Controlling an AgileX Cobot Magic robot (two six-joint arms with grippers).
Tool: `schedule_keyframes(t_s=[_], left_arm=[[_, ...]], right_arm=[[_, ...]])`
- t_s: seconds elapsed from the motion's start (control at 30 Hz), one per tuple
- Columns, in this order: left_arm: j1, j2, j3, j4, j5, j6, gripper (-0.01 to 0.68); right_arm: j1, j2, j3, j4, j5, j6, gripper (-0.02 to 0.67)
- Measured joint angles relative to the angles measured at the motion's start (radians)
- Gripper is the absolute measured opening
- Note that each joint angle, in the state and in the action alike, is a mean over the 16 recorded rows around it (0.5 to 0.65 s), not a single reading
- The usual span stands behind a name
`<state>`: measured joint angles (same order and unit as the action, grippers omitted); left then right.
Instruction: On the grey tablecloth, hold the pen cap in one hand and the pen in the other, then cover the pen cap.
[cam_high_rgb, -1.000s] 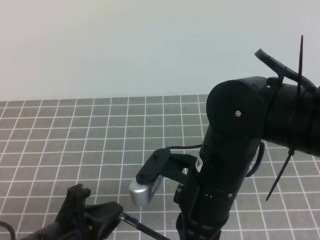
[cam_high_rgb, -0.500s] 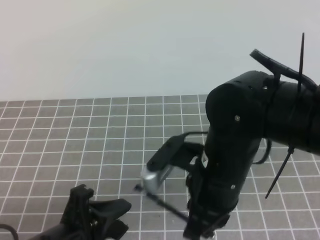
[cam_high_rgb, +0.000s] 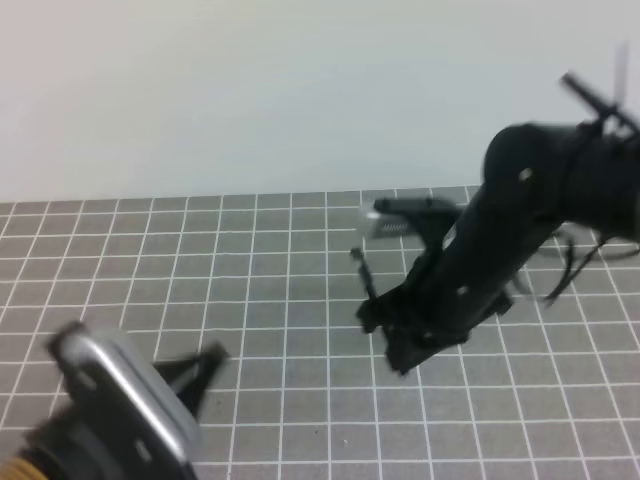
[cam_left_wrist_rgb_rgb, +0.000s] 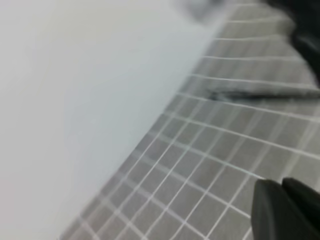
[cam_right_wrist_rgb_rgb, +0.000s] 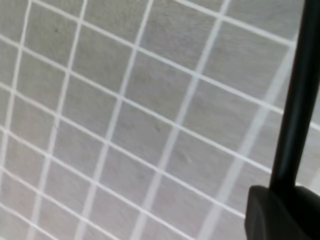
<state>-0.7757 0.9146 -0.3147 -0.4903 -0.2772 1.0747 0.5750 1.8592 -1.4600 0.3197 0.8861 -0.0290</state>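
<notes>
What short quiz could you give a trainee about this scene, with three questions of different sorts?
1. True or false: the pen lies flat on the grey tablecloth, and no tool touches it.
2. Which pattern does the grey tablecloth have? A) plain, with no marks B) thin white grid lines C) black dots
3. Fill the gap: the pen is gripped by the ___ tool.

Key
1. False. The pen is held above the cloth and sticks out of a tool.
2. B.
3. Right. The right tool is shut on the pen. The right wrist view shows the black shaft coming out of it.
</notes>
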Motion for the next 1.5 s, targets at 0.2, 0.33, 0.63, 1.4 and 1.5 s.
schedule_keyframes(t_s=[0.2, 0.33, 0.63, 1.4, 1.5], left_arm=[[0.0, 0.006, -0.034, -0.348, -0.051, 0.08, 0.003], [0.0, 0.017, -0.061, -0.509, -0.052, 0.148, 0.001], [0.0, 0.052, -0.092, -0.635, -0.04, 0.242, 0.0], [0.0, 0.068, -0.099, -0.547, -0.091, 0.242, -0.001], [0.0, 0.068, -0.099, -0.523, -0.106, 0.241, -0.001]], right_arm=[[-0.027, 0.1, 0.0, 0.084, -0.09, 0.073, 0.057], [-0.028, 0.156, -0.001, 0.107, -0.13, 0.119, 0.057], [-0.029, 0.218, -0.003, 0.118, -0.146, 0.158, 0.054], [-0.03, 0.238, -0.087, 0.142, -0.065, 0.147, 0.275], [-0.03, 0.24, -0.129, 0.126, -0.024, 0.149, 0.278]])
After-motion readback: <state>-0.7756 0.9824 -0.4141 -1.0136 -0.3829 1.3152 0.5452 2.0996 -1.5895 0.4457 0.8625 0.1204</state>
